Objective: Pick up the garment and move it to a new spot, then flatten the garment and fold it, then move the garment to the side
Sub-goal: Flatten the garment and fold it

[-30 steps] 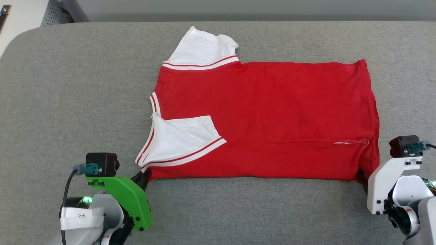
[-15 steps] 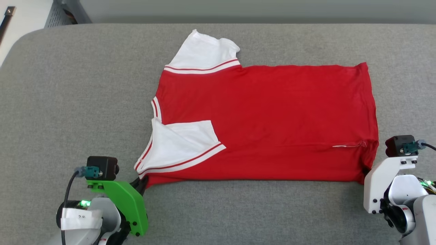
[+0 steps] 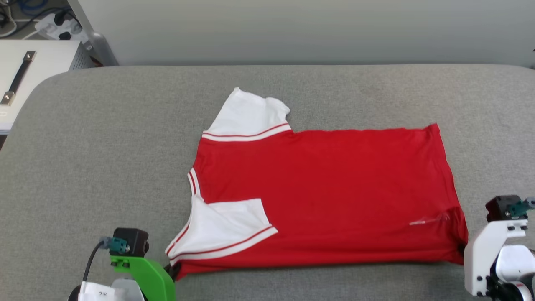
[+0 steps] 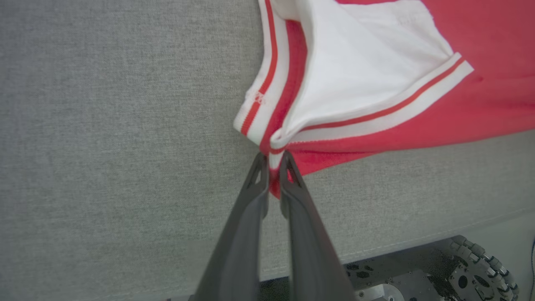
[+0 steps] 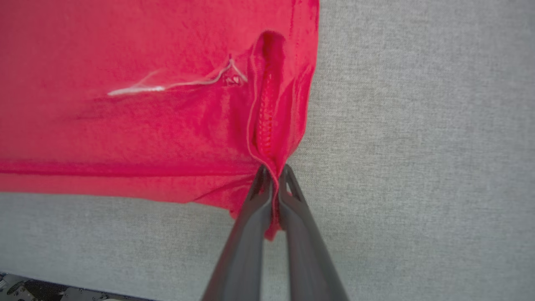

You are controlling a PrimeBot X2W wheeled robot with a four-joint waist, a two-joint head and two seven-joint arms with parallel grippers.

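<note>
The garment [image 3: 334, 192] lay spread on the grey padded surface [image 3: 104, 146], one white sleeve folded in over the red. The left fingers [image 4: 248, 217] were clamped on its near shoulder corner, and the right fingers [image 5: 250, 221] pinched its near hem corner.

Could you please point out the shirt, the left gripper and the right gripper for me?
shirt [image 3: 334, 188], head view, middle of its red body.
left gripper [image 4: 273, 163], left wrist view, between the fingertips, pinching the shirt's shoulder corner.
right gripper [image 5: 273, 175], right wrist view, between the fingertips, pinching the shirt's bottom corner.
</note>
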